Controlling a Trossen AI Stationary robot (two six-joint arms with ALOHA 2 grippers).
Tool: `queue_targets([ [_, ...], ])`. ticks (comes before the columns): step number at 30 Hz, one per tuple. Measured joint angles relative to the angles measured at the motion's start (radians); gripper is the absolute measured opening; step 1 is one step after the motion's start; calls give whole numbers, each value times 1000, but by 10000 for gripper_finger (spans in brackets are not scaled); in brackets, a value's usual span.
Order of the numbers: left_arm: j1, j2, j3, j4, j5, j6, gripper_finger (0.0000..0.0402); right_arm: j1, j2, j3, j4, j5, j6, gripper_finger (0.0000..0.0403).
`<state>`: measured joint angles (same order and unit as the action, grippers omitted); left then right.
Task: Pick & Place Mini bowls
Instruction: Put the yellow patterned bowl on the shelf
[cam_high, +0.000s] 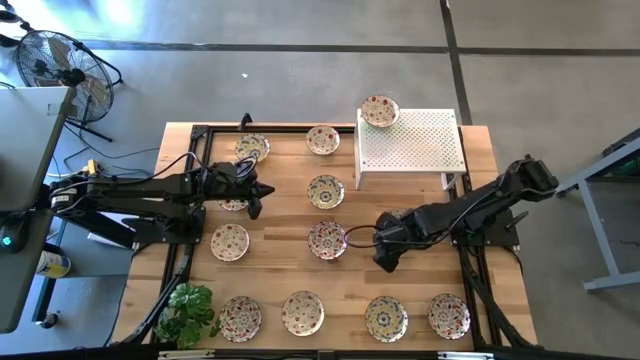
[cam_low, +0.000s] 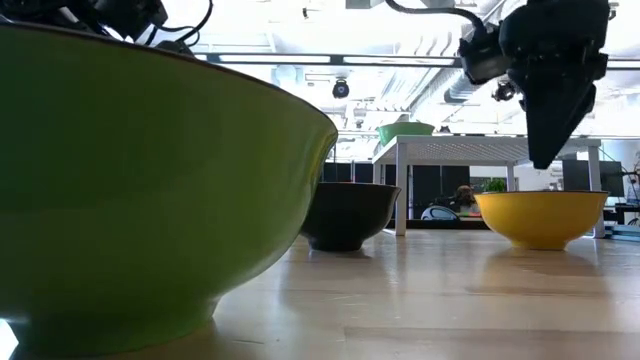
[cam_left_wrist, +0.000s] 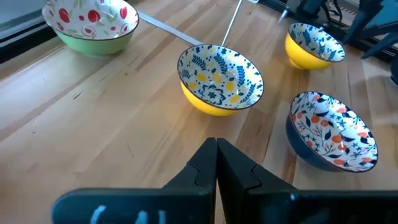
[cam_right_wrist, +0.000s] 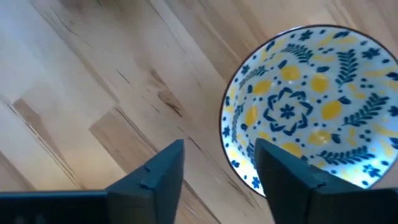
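Right gripper (cam_high: 385, 262) hangs open over a yellow-blue bowl's (cam_right_wrist: 317, 102) rim; left gripper (cam_high: 254, 208) is closed, empty. You've 12 mini bowls: 11 on the table (cam_high: 280, 265), 1 on the white stand (cam_high: 415, 142).

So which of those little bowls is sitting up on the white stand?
Only one bowl, at the stand's far left corner; all the others sit on the table.

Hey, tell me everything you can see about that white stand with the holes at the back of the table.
The white stand is a low rectangular piece with a flat top dotted with rows of small holes, on straight white legs. It stands upright at the back right corner of the wooden table. One mini bowl sits on a back corner of its top; nothing else rests on it.
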<state>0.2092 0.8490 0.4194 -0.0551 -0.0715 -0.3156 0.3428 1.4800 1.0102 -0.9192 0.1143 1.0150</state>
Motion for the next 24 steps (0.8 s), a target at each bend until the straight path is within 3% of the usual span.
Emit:
queue_targets([
  [5, 0, 0, 0, 0, 2, 8, 0, -17, 1, -36, -2, -4, -12, 254],
  [9, 0, 0, 0, 0, 2, 8, 0, -25, 28, -45, -3, 41, -116, 271],
  [16, 0, 0, 0, 0, -4, 8, 0, -36, 120, -45, 91, 38, -276, 248],
  [24, 0, 0, 0, 0, -9, 5, 0, -36, 209, -45, 75, 56, -230, 196],
])
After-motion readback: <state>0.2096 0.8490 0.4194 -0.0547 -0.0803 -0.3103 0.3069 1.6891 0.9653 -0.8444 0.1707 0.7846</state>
